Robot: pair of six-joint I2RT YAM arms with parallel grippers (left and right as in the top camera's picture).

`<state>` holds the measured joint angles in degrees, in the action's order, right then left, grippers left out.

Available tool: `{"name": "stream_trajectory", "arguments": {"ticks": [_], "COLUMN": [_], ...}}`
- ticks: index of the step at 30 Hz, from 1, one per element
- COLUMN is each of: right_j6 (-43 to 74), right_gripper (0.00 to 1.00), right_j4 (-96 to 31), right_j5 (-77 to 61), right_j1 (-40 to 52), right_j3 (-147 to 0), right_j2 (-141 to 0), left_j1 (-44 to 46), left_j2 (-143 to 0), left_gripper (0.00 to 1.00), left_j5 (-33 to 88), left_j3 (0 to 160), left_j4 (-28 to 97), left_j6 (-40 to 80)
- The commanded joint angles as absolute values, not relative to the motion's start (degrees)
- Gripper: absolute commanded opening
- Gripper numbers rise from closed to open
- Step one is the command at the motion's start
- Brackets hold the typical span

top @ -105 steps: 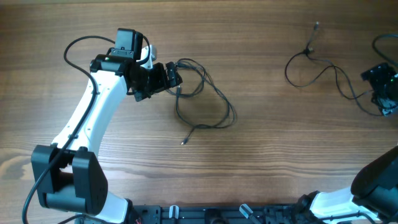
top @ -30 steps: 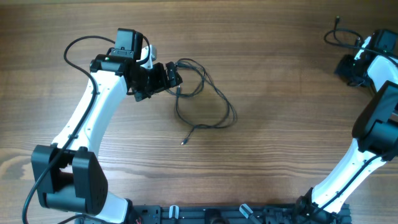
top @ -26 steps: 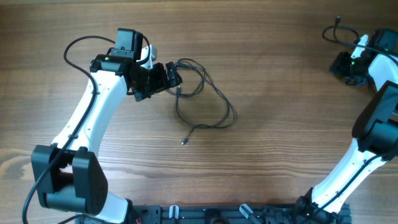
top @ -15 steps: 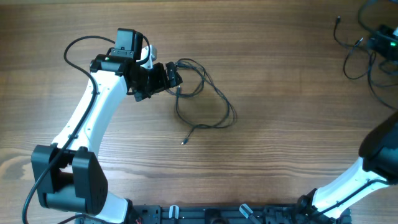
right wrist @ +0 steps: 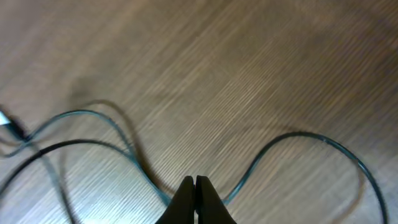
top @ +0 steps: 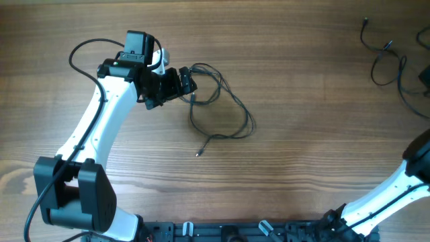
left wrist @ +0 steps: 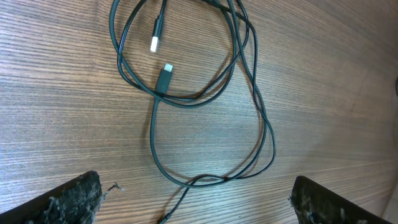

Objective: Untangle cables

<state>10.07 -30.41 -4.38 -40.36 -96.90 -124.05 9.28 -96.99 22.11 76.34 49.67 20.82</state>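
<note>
Quick look at where we are with the cables. Our left gripper is spread as wide as it goes, with nothing between the fingers. The cable loop lies flat on the table just ahead of them, and its near bend falls in the gap between the two tips without touching either. Further out in front of that gripper the strands cross over each other, and two plug ends sit inside the upper loop, one of them catching the light. From overhead the same loop fans out from the left gripper's nose, with a loose tail ending in a small plug.

Our right gripper is pinched fully together. The other cable snakes across the wood right at its tips and dips behind them. We can't tell whether a strand is actually caught there. Overhead only shows the right arm at the edge, while that cable lies in the far corner.
</note>
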Motion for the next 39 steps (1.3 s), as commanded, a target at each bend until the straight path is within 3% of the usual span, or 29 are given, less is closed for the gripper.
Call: {"name": "stream_trajectory", "arguments": {"ticks": [1, 8, 14, 21, 30, 31, 33, 35, 37, 39], "right_j6": [10.55, 11.31, 15.73, 21.1, 15.81, 15.0, 15.14, 15.14, 14.7, 3.16], "right_gripper": [0.07, 0.04, 0.04, 0.04, 0.05, 0.11, 0.15, 0.13, 0.04, 0.04], "right_j4": [-28.99, -32.99, -46.87, -55.35, -61.25, -61.21, -62.41, -63.7, -62.72, -56.07], "right_j5": [-3.2, -1.1, -1.65, -12.69, -15.31, -16.51, -17.3, -17.82, -21.08, -36.12], "right_j1": [-40.58, -40.69, -40.66, -39.81, -39.7, -39.57, -39.51, -39.35, -38.85, -36.82], "right_j3": [-97.01, -97.01, -97.01, -97.01, -105.89, -105.93, -105.91, -105.73, -104.42, -101.73], "right_j2": [-128.68, -132.03, -132.03, -132.03, -122.13, -120.46, -118.89, -118.87, -118.89, -118.89], "left_j1": [9.43, 9.43, 9.43, 9.43, 9.43, 9.43, 9.43, 9.43, 9.43, 9.43], "left_j2": [-97.58, -97.58, -97.58, -97.58, -97.58, -97.58, -97.58, -97.58, -97.58, -97.58], "left_gripper": [1.0, 1.0, 1.0, 1.0, 1.0, 1.0, 1.0, 1.0, 1.0, 1.0], "left_j5": [21.76, 21.76, 21.76, 21.76, 21.76, 21.76, 21.76, 21.76, 21.76, 21.76], "left_j3": [76.03, 76.03, 76.03, 76.03, 76.03, 76.03, 76.03, 76.03, 76.03, 76.03], "left_j4": [49.52, 49.52, 49.52, 49.52, 49.52, 49.52, 49.52, 49.52, 49.52, 49.52], "left_j6": [19.9, 19.9, 19.9, 19.92, 19.92, 19.92, 19.92, 19.92, 19.9, 19.92]}}
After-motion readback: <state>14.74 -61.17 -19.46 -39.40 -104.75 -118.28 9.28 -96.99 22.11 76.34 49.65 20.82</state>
